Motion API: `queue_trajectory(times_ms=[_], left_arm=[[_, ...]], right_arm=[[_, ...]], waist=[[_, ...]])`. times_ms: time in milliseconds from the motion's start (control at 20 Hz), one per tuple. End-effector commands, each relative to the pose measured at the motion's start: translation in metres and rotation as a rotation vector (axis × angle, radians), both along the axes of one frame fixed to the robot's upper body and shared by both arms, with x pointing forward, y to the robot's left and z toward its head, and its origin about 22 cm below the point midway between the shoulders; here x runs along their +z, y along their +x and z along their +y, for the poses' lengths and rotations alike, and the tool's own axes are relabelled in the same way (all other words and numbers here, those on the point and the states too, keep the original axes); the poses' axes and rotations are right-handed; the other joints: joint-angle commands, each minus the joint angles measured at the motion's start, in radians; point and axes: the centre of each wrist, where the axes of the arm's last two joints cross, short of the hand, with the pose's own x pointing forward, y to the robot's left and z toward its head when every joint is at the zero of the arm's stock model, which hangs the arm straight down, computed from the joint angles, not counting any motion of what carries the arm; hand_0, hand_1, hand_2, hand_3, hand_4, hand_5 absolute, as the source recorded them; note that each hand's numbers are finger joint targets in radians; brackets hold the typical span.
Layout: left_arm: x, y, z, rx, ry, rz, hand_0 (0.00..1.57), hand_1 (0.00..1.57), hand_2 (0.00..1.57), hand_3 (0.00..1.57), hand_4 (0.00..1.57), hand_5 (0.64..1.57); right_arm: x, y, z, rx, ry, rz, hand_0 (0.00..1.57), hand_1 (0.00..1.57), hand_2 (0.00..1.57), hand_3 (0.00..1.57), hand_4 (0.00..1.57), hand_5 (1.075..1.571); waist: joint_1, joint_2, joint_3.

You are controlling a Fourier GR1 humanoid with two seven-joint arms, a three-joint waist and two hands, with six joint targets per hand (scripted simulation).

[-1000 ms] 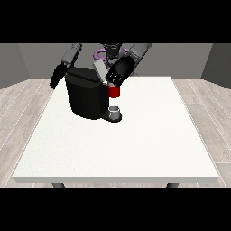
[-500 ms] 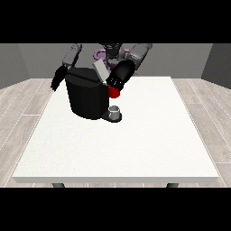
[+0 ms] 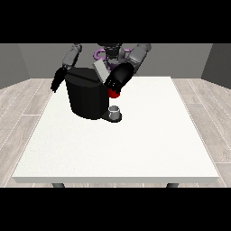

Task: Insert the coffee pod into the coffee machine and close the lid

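The black coffee machine [image 3: 87,97] stands on the far left part of the white table [image 3: 135,144]. Its grey lid [image 3: 100,70] is tilted up at the top. The hand at the view's right [image 3: 118,79] hovers at the machine's upper right side, just above a red thing at the machine [image 3: 115,94]. A grey thing [image 3: 115,110] sits on the machine's base below the red thing. The hand at the view's left [image 3: 57,81] hangs beside the machine's left wall with its fingers pointing down. No pod shows plainly.
The table's right edge runs close to a grey wall corner [image 3: 216,63]. Wooden floor [image 3: 22,103] surrounds the table.
The hand at the view's left has sunk a little down the machine's left side. The hand at the view's right has barely shifted near the red thing.
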Motion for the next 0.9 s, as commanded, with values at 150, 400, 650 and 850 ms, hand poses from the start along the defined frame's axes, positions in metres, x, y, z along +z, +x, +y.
queue_trajectory(times_ms=[150,400,650,850], left_arm=[[-0.006,0.001,0.006,-0.002,-0.005,-0.047,1.23,1.23,1.21,0.97,0.0,1.571],[0.005,-0.004,0.02,-0.011,0.057,-0.122,1.09,1.09,1.07,0.8,0.0,1.571],[0.021,-0.004,0.004,0.01,0.082,-0.183,0.74,0.74,0.87,0.65,0.0,1.571],[0.001,-0.003,0.007,0.022,0.124,-0.142,0.0,0.0,0.63,0.51,0.0,1.571]], right_arm=[[-0.005,-0.005,0.006,-0.008,-0.018,0.018,0.0,0.0,0.0,0.0,0.22,1.571],[0.013,0.001,0.001,0.011,-0.01,-0.044,0.0,0.0,0.0,0.0,0.11,1.571],[0.028,0.007,0.01,0.018,-0.06,-0.044,0.0,0.0,0.0,0.0,0.15,1.571],[0.002,0.0,-0.002,-0.026,-0.023,0.003,0.0,0.0,0.0,0.0,0.0,1.571]], waist=[[-0.015,-0.002,0.0],[-0.024,0.044,0.0],[-0.028,0.065,0.0001],[0.005,0.014,0.0005]])
